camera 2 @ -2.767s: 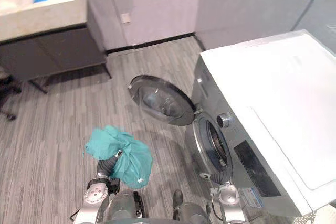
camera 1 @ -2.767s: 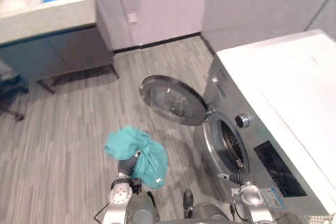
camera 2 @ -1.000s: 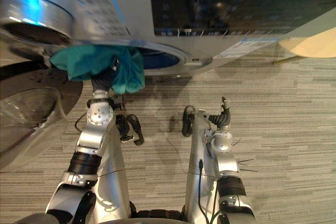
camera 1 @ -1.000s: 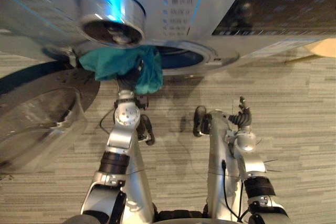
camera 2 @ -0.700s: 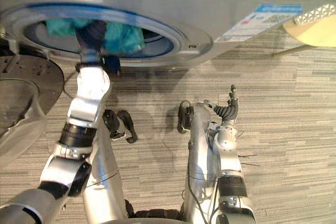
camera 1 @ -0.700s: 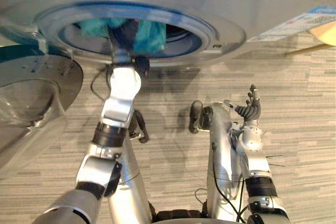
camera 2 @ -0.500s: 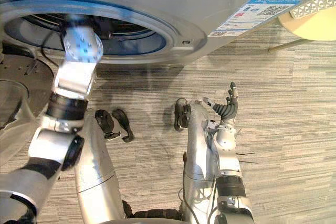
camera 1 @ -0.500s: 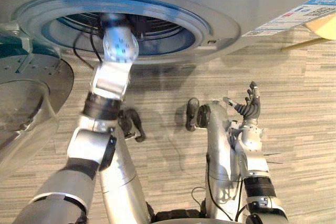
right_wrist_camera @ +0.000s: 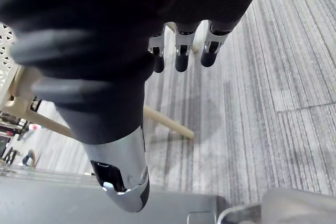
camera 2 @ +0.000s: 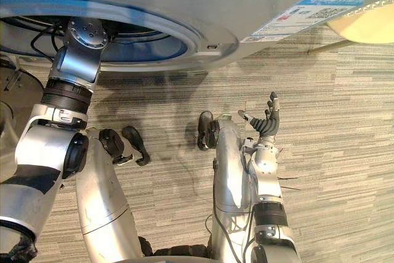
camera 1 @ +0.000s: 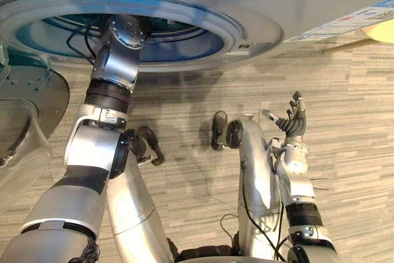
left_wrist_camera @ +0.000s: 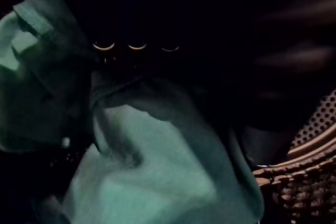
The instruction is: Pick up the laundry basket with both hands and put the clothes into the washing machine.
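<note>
Left hand (left_wrist_camera: 136, 46) inside washing machine (camera 1: 320, 4), past door opening (camera 1: 184, 38). Grip on cloth: cannot tell, too dark.
Teal garment (left_wrist_camera: 157, 177) in machine's drum, just beside left hand.
Right hand (camera 1: 292, 122) spread, empty, above floor before machine.

Risk: garment clings to left hand on withdrawal and gets dragged back out of machine. Hand may catch on door opening.

Count: garment 1, machine 1, open door (camera 1: 24, 109) 1, hands 2.
</note>
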You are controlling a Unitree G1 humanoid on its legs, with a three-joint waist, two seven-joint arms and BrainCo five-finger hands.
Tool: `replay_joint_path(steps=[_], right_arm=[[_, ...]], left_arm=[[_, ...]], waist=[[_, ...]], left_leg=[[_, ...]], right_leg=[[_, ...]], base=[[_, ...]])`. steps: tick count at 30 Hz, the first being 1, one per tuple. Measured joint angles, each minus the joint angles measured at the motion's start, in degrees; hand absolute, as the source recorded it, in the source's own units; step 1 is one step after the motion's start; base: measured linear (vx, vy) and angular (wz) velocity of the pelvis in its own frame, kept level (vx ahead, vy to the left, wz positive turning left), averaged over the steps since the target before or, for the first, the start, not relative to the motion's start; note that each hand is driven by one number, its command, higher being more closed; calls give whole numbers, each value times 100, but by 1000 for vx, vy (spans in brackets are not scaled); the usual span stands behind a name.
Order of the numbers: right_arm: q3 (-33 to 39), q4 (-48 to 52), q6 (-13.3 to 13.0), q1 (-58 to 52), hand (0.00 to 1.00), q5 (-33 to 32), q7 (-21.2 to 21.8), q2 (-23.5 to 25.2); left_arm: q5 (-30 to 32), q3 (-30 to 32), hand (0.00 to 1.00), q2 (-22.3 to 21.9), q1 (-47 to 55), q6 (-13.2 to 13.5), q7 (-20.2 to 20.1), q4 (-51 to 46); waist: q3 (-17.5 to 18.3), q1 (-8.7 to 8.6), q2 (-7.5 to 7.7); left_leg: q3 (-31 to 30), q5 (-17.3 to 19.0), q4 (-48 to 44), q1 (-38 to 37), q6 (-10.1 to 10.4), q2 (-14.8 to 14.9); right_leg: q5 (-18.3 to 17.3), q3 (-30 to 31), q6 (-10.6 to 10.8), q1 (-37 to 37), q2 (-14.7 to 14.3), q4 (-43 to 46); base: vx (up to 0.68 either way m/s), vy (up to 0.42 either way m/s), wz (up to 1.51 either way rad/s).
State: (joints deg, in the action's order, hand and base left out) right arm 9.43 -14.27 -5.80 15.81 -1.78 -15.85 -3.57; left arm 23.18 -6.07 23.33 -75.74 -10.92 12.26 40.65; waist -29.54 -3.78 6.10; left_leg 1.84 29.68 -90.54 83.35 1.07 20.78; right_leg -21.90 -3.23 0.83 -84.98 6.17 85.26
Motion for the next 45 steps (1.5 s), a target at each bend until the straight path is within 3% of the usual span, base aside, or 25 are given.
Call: replay_joint_path(steps=[5,9,13,15,20,24,27,29,33,36,39,45], right_arm=[[-28,-51,227,-77,0,3,143,82],[-38,-50,301,-253,0,6,151,144],[-32,-18,440,-309,0,15,128,153],[-29,-12,487,-469,0,26,107,156],[-25,-76,644,-626,0,39,116,293],[-29,-501,774,-1124,0,38,189,338],[-24,-1119,866,-1459,0,40,257,336],[27,-1580,870,-1712,0,39,346,333],[288,-2568,869,-1785,0,34,386,292],[547,-3569,873,-1704,0,30,494,21],[703,-3979,872,-1636,0,17,498,-167],[800,-4281,846,-1434,0,11,605,-262]], left_arm=[[-204,250,0,-14,31,21,34,-536],[-536,697,0,-13,939,204,386,-1799],[-855,972,0,-131,2153,268,565,-2233],[-1025,1145,0,-477,3144,267,566,-2313],[-1472,1375,0,-1333,5059,299,554,-2411],[-1886,1288,0,-1872,6539,427,470,-2299],[-1922,1288,0,-2005,7344,513,208,-1638],[-1919,1331,0,-2046,7725,569,7,-1009],[-1905,1504,0,-2047,7833,641,-202,85],[-1773,1554,0,-1952,7789,678,-304,861],[-1623,1556,0,-1853,7736,699,-368,1083],[-1343,1439,0,-1647,7690,768,-470,1190]], waist=[[1,4,1],[52,140,34],[204,170,104],[594,236,106],[604,373,91],[878,502,19],[1240,498,-94],[1531,512,-266],[1911,500,-520],[2095,462,-693],[2108,447,-710],[2185,448,-658]], left_leg=[[-73,-57,147,-240,86,-95],[-95,-152,606,-726,253,-98],[-156,-318,1099,-1114,335,-101],[-119,-395,1426,-1245,383,-98],[38,-517,2245,-2415,471,-118],[294,-711,3256,-3678,522,-210],[602,-1017,4439,-4946,511,-342],[841,-1257,5303,-5856,480,-448],[1144,-1599,6395,-6827,476,-637],[1371,-2056,7499,-7499,465,-863],[1544,-2280,8066,-7907,458,-985],[2185,-2305,8284,-8311,453,-1098]], right_leg=[[-90,-117,-82,302,92,-34],[-113,-272,-116,818,77,-409],[-79,-477,-183,1300,35,-884],[-56,-533,-220,1428,3,-1178],[-42,-634,-225,2561,-39,-1924],[89,-707,-191,3778,-63,-2851],[369,-710,-60,4959,-108,-3977],[628,-701,30,5797,-117,-4823],[1021,-614,154,6651,-154,-5898],[1564,-539,219,7254,-218,-7046],[1890,-417,273,7609,-259,-7665],[2404,276,345,7819,-374,-8346]], base=[[31,-38,14],[43,-64,8],[42,-74,8],[63,-79,2],[93,-64,10],[154,-41,15],[204,34,7],[197,64,-4],[148,61,-11],[131,64,-17],[94,49,-23],[16,54,-56]])
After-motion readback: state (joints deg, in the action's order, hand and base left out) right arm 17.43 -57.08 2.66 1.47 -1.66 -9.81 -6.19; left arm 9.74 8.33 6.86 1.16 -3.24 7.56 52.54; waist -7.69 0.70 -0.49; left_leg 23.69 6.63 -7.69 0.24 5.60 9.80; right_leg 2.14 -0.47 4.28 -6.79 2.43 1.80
